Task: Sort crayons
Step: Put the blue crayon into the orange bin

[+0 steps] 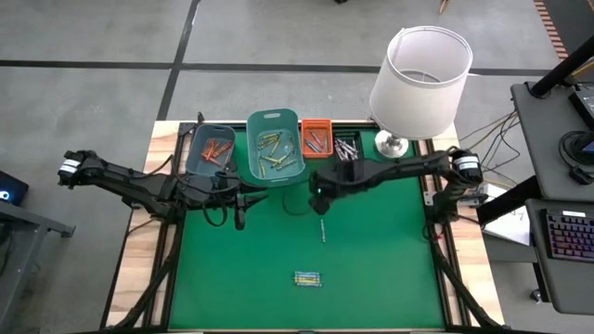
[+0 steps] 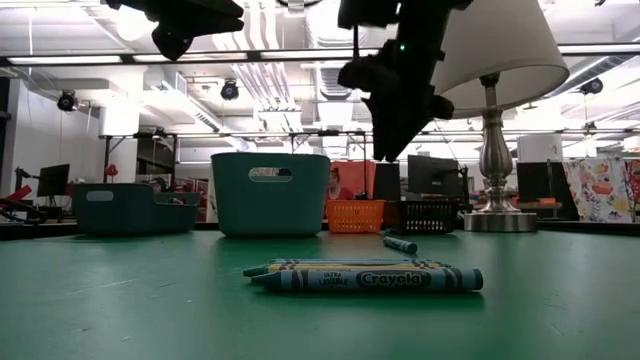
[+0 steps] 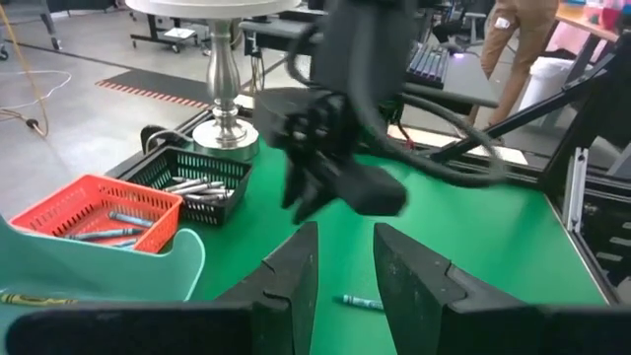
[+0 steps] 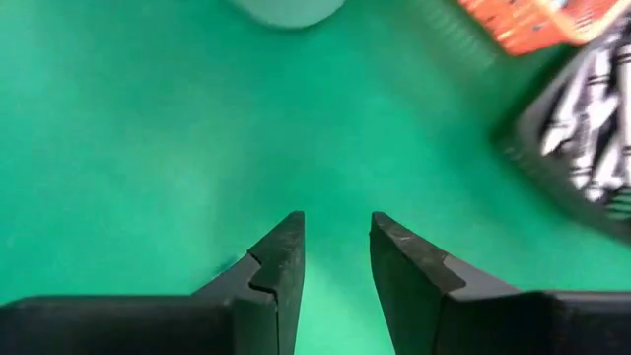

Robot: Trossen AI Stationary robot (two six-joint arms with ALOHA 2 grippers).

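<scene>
Two dark jointed arms, looping black cables.

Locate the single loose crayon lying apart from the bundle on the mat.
In the high view, the lone crayon lies mid-mat, just below the right gripper and above the crayon bundle.

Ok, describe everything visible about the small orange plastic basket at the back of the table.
The small orange plastic basket is rectangular, with mesh-like slotted walls and a solid rim. It stands upright on the green mat's back edge, between the tall teal bin and the black mesh basket, close beside both. Several grey-blue crayons lie inside. Neither gripper touches it.
</scene>
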